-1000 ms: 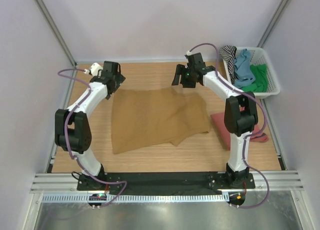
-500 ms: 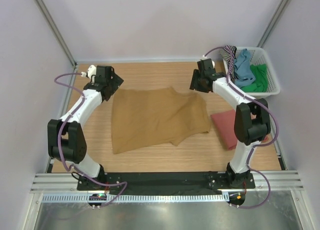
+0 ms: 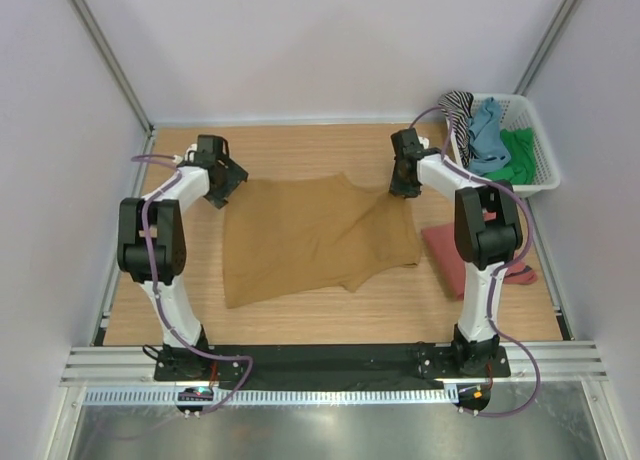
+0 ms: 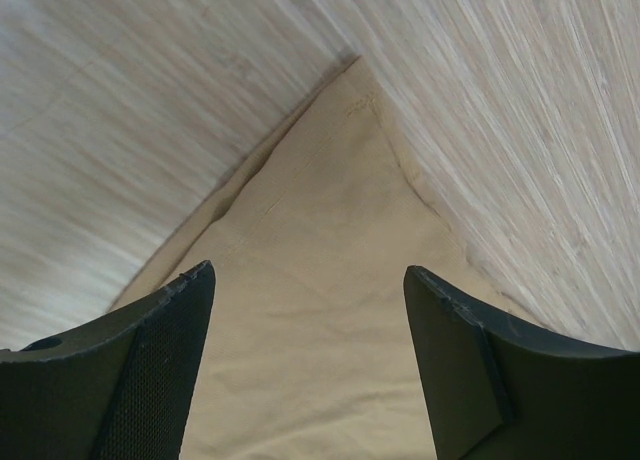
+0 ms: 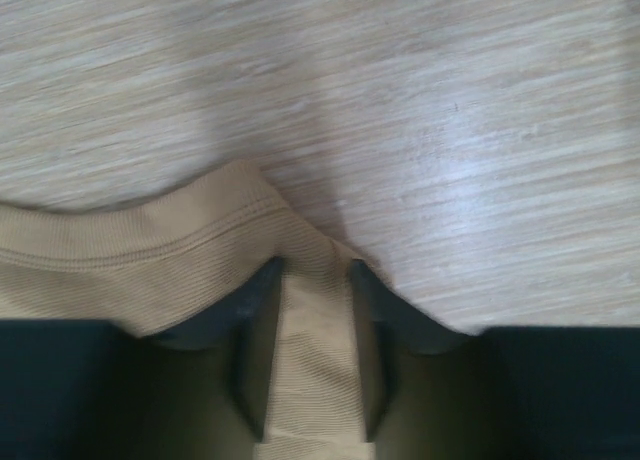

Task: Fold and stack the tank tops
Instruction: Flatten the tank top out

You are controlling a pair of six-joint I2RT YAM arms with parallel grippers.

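The right gripper (image 5: 310, 365) is closing on a shoulder strap of the brown tank top (image 3: 310, 235), and the left gripper (image 4: 310, 370) is held open over its far left corner. The top is spread on the table (image 3: 300, 145), with a red tank top (image 3: 443, 248) laid just beside it

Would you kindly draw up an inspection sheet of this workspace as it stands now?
Surface: wooden table, bare wood around the cloth.
Job's things: ochre tank top spread mid-table; red tank top folded to its right, partly behind the right arm; striped cloth, blue cloth and green cloth in the white basket at the far right.
Clutter: nothing seen.
Grippers: left gripper open, straddling the ochre tank top's far-left corner; right gripper closing on its far-right strap.
Cables: purple cables run along both arms.
Surroundings: white walls; aluminium rail at the near edge.
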